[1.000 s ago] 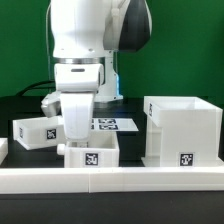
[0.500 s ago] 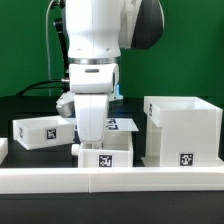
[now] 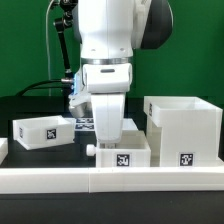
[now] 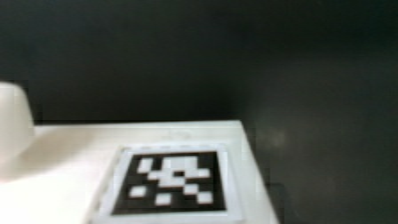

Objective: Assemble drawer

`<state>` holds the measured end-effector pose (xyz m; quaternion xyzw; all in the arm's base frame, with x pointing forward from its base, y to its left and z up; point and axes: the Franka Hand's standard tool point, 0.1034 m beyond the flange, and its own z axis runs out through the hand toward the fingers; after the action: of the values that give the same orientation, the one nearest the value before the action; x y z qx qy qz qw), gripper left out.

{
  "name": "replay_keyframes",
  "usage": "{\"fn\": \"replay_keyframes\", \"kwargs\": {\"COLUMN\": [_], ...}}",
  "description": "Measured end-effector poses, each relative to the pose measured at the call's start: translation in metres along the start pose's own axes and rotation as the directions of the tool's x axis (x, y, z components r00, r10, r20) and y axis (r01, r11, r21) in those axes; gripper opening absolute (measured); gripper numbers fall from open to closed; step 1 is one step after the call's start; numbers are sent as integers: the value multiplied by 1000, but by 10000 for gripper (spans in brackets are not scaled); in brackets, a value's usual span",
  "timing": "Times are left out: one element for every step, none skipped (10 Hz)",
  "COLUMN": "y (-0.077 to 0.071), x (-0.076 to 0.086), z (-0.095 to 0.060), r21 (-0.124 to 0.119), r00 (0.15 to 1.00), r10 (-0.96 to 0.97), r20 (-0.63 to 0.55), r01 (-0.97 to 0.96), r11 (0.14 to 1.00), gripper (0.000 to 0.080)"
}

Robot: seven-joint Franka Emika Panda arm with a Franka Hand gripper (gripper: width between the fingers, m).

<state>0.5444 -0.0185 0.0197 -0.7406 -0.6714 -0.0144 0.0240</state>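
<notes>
The large white box housing stands at the exterior view's right, with a tag low on its front. One small knobbed tray sits just left of the housing, its knob pointing to the exterior view's left. My gripper reaches down into this tray and appears shut on its wall; the fingertips are hidden. The second small tray lies at the exterior view's left. The wrist view shows a blurred tag on a white surface, with no fingers showing.
The low white rail runs along the front edge, right in front of the trays and housing. The marker board lies on the black table behind my arm. Cables hang at the back left.
My gripper and the small tray under it have moved together toward the exterior view's right, closing most of the gap to the housing. The other tray and the housing have not moved.
</notes>
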Motion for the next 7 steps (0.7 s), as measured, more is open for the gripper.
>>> {"fn": "replay_keyframes", "kwargs": {"y": [-1, -1, -1, -1, -2, -1, -1], "x": [0, 0, 1, 4, 6, 7, 7], "z": [1, 1, 2, 3, 5, 7, 8], "r21": [5, 6, 7, 8, 15, 21, 20], "r00": [1000, 1000, 1000, 1000, 999, 998, 998], "r10": [0, 0, -2, -15, -44, -65, -69], "r20": [0, 0, 0, 1, 3, 6, 8], "r01": [0, 0, 2, 15, 44, 65, 69], "r11": [1000, 1000, 1000, 1000, 999, 998, 997], "gripper": [42, 42, 42, 42, 42, 42, 42]}}
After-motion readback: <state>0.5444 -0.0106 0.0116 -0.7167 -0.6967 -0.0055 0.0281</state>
